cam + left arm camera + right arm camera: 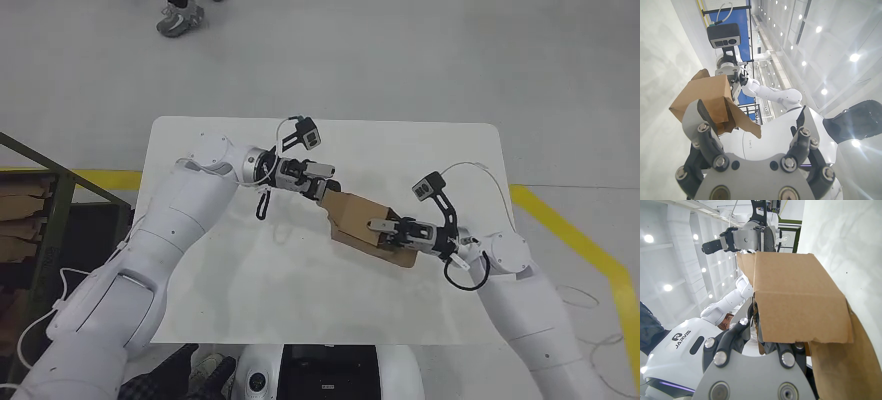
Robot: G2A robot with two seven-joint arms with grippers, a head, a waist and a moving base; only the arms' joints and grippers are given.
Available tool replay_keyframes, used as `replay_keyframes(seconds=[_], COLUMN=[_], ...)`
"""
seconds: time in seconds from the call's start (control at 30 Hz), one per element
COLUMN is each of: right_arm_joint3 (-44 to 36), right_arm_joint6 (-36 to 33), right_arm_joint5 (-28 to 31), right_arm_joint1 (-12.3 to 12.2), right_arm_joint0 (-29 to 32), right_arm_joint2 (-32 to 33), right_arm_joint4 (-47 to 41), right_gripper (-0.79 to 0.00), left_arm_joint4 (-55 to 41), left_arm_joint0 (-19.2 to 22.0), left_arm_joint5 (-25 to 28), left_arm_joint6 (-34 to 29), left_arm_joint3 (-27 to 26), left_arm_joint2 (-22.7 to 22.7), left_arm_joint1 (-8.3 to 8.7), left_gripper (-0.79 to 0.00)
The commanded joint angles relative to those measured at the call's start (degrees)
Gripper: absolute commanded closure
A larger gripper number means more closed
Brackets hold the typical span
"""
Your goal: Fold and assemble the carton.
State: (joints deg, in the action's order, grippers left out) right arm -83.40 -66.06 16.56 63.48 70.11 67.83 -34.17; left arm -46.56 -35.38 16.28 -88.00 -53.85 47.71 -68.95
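Carton (358,218) with open end flaps, right gripper (384,228) fingers clamping it, left gripper (751,106) fingers spread wide

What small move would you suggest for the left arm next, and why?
Probably close the open left end effector on the loose end flap of the brown cardboard carton: that flap sticks out unfolded between its spread fingers, while the right end effector appears to grip the far end.

The carton (797,298) hid one finger of the right claw (756,318), and one of its flaps ran past the picture's edge. From above, right of the surface's (250,290) middle, the claw's tips were too small to tell apart.
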Motion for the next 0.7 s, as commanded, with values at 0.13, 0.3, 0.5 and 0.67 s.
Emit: replay_keyframes(seconds=[0.13, 0.3, 0.5, 0.67], right_arm_joint3=[0.5, 1.3, 2.1, 2.7], right_arm_joint6=[-1.1, -2.5, -4.1, -5.6], right_arm_joint5=[-0.2, -0.1, -0.3, -0.3], right_arm_joint1=[0.0, -0.1, -0.1, -0.1], right_arm_joint0=[-0.3, -0.6, -1.0, -1.4], right_arm_joint2=[0.2, 0.2, 0.1, 0.0], right_arm_joint4=[-0.8, -1.5, -2.3, -3.0], right_gripper=[0.0, 0.0, 0.0, 0.0], left_arm_joint4=[-0.3, -0.7, -3.4, -4.0], left_arm_joint0=[0.3, 1.2, 1.9, 3.4], left_arm_joint5=[0.0, 0.0, -0.1, -0.2], left_arm_joint6=[0.0, 0.0, 0.0, 0.0], left_arm_joint3=[-0.3, -0.8, -1.9, -2.8], left_arm_joint2=[-1.1, -2.7, -5.8, -9.4], left_arm_joint1=[0.45, 0.92, 1.53, 2.26], left_gripper=[-0.785, -0.785, -0.785, -0.785])
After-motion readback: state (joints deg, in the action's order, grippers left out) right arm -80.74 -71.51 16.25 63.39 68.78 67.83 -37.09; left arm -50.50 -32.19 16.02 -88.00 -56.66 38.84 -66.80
